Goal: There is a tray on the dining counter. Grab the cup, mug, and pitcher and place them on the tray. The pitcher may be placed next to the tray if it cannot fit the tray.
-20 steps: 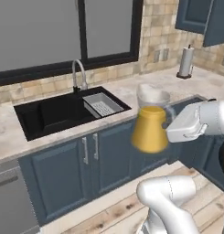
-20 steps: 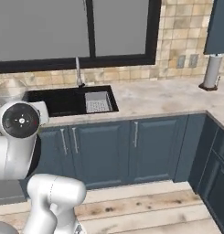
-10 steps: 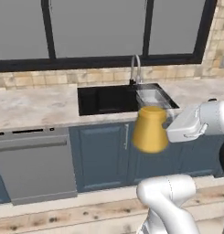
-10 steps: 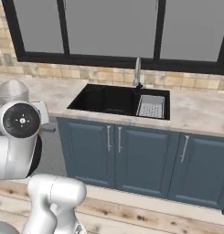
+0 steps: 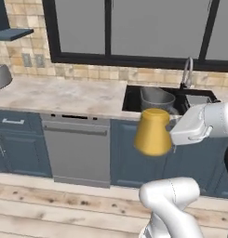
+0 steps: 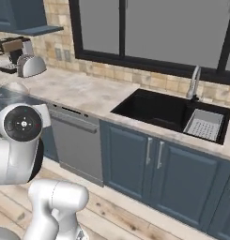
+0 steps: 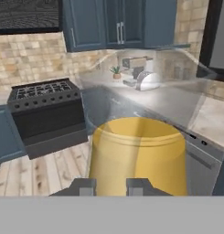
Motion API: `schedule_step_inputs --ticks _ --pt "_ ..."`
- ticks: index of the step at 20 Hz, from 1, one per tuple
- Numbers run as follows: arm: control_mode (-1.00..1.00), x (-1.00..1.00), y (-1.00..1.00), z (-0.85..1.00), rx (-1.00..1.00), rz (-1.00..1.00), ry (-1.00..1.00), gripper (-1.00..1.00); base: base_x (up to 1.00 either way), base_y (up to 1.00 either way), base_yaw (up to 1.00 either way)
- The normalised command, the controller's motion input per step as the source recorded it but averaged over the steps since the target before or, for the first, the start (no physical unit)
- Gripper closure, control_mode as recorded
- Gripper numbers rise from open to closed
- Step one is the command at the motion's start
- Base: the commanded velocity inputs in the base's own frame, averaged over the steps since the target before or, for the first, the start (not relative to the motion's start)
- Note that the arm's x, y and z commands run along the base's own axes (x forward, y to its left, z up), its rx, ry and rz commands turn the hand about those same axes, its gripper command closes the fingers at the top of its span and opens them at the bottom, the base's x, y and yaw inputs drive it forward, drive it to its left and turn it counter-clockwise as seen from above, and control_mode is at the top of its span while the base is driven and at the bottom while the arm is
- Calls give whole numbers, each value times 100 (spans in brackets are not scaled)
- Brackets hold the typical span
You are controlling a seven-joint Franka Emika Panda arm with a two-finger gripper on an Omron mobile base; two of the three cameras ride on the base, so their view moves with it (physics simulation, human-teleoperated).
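Left base view: the end effector (image 5: 173,132) is pinching the clear glass conical pitcher with orange-yellow lower part (image 5: 153,131) in mid-air — any jolt risks slipping it.

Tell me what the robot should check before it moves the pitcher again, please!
1. Pitcher in the jaws: ok, held up in the air beside the arm.
2. Pitcher upright: ok, the yellow part sits low and level.
3. Pitcher off the kitchen counter: ok, it hangs in front of the dishwasher and cabinets.
4. Grip firm: cannot tell, the fingertips show only at its base.
5. Tray in sight: not ok, sink and stove lie ahead instead.
6. Cup and mug placed: cannot tell.
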Motion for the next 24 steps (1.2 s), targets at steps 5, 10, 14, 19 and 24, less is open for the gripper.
schedule_step_inputs --ticks 5,10,14,19,24 --pt "100 0 0 0 0 0 0 100 0 3 46" --pt "100 0 0 0 0 0 0 100 0 7 45" --pt "100 0 0 0 0 0 0 100 0 11 43" --pt "100 0 0 0 0 0 0 100 0 10 42" --pt "100 0 0 0 0 0 0 100 0 3 40"
